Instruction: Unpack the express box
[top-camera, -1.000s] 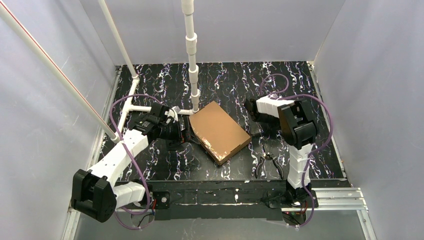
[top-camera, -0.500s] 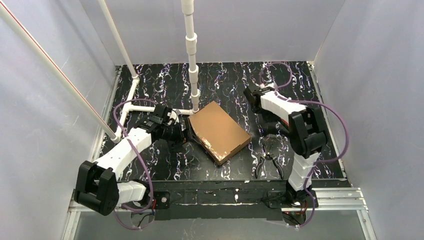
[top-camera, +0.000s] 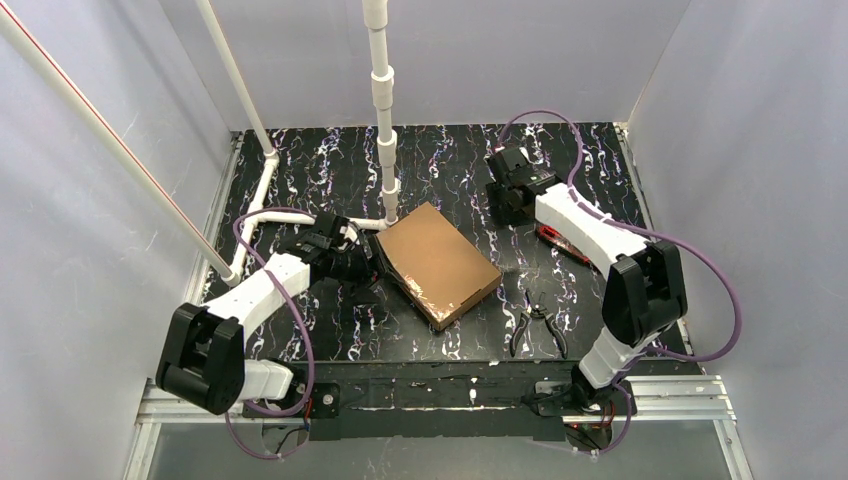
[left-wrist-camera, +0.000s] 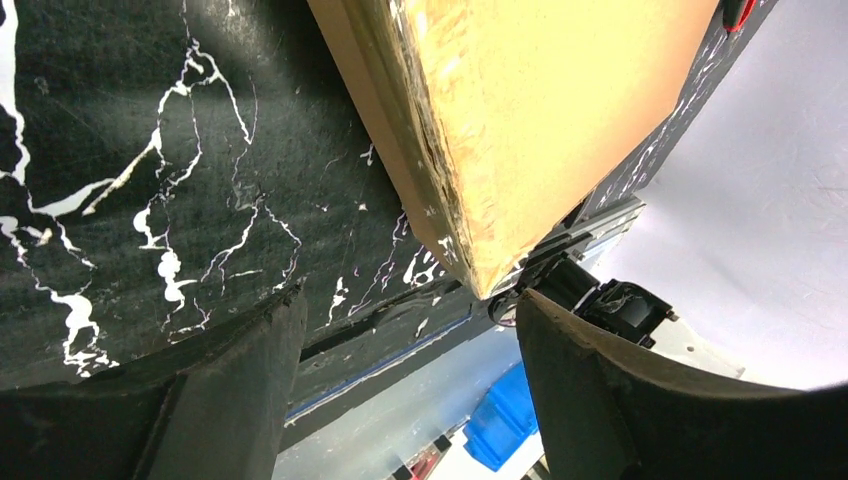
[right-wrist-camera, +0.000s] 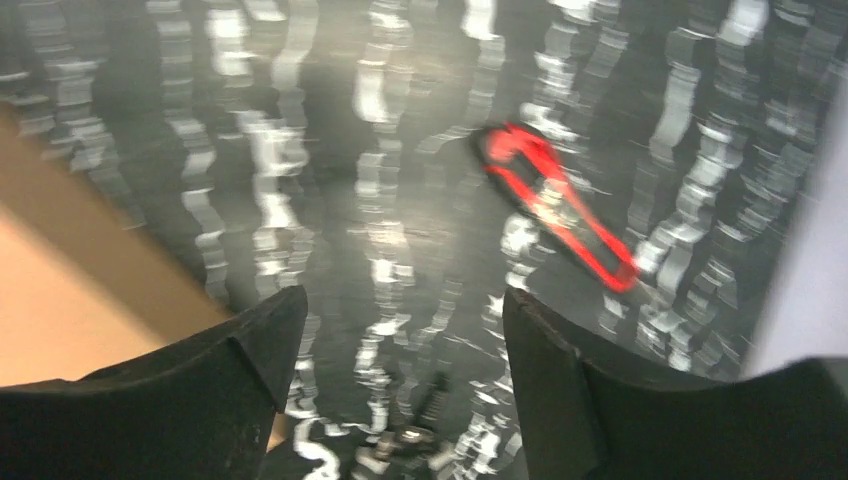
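While the box lies shut, the left hand gapes at its left edge; the right hand, also spread, hovers just right of the box, toward the back.

Left arm and right arm match: smooth white shell links between blocky black joint housings, the biggest black block at 7 o'clock on the left and 4 o'clock on the right. A thin purple cable loops loosely along each. Wrist views show broad matte-black fingers, curved on the inner edge
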